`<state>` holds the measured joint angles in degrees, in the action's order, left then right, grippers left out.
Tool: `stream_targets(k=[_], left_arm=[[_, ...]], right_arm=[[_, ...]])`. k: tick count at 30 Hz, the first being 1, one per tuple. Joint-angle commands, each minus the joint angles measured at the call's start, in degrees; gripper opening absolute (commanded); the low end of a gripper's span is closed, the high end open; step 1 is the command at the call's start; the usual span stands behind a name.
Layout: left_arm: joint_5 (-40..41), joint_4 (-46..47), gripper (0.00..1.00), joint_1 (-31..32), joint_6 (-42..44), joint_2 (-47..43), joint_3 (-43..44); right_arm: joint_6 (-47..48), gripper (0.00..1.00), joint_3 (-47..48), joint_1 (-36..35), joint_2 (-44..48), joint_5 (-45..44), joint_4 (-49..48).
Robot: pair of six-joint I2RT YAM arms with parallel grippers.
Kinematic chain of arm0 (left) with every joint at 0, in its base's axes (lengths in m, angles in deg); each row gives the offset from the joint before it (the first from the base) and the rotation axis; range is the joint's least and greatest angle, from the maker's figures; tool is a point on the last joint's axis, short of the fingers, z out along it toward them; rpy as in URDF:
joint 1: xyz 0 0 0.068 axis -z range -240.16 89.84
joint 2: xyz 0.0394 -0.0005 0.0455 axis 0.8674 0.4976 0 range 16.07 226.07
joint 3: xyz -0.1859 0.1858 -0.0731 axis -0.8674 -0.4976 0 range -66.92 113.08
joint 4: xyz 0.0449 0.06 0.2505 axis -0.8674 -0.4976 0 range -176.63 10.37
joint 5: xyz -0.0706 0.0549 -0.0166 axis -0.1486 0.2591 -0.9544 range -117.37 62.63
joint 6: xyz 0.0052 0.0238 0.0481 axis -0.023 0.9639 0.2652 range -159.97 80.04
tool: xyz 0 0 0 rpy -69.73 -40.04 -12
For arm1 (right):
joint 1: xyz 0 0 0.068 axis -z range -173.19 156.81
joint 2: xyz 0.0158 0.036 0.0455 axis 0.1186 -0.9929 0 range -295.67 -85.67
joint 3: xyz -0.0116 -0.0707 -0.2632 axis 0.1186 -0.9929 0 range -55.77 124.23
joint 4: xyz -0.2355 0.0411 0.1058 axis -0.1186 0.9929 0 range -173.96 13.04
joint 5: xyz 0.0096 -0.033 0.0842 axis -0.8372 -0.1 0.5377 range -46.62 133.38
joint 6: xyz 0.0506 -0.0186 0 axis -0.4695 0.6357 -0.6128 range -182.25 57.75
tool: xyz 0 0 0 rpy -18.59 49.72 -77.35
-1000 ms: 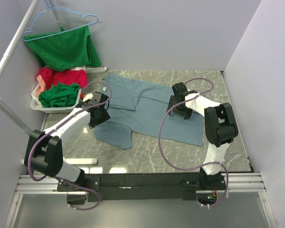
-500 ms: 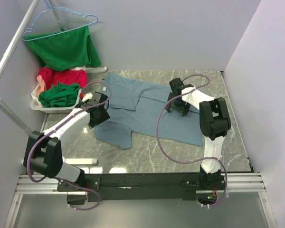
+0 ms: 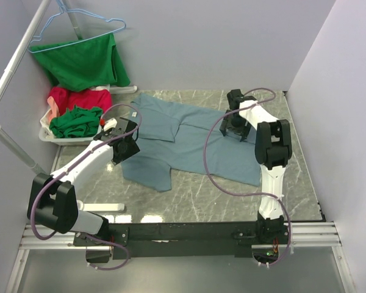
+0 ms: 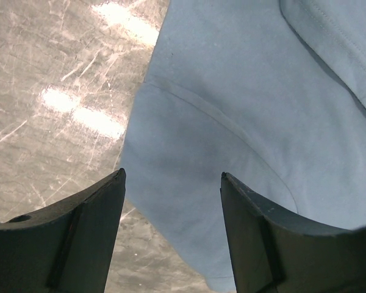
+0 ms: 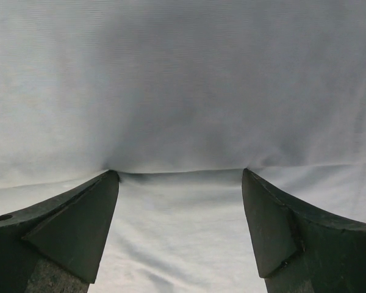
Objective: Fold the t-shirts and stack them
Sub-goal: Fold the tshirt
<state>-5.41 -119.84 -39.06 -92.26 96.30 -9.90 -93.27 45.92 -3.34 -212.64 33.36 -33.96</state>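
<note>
Marble table (image 3: 189,198) has the grey-blue t-shirt (image 3: 189,143) spread mid-table, so you're at 1st fold w/ left fingers (image 4: 85,220) apart over its sleeve and right fingers (image 5: 73,213) wide apart on its far-right cloth, nothing gripped; next, prob. lower & pinch both sides.

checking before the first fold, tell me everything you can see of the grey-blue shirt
The grey-blue t-shirt is plain soft cloth, spread unevenly on the marble-look table, with a sleeve at its near-left. The open left gripper sits over its left edge and the open right gripper over its far right edge; contact is unclear.
</note>
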Motion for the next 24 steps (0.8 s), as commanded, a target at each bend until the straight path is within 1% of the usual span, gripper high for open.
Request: stream_targets(k=[1,7,15,17,20,24], left_arm=[[1.07,0.13,0.69,0.17,0.17,-1.92,1.52],[1.42,-0.22,0.69,0.17,0.61,-1.04,1.96],[0.55,-0.05,0.69,0.17,1.14,-0.42,1.61],[-0.24,-0.14,0.7,0.25,1.05,1.06,1.43],[-1.91,1.18,0.68,0.25,0.79,3.17,-0.4],[-7.79,6.53,0.64,0.25,1.05,4.5,-4.18]], right_arm=[[2.46,0.87,-0.08,3.47,0.41,0.17,2.39],[4.13,0.86,0.0,4.97,-0.72,-1.14,3.18],[4.22,0.83,7.82,7.08,-4.33,-0.53,6.69],[3.17,0.82,8.96,7.08,-4.07,-0.61,6.6],[2.2,0.8,8.18,7.08,-2.05,-0.87,4.59],[1.76,0.8,6.07,7.08,3.21,-1.31,-0.06]])
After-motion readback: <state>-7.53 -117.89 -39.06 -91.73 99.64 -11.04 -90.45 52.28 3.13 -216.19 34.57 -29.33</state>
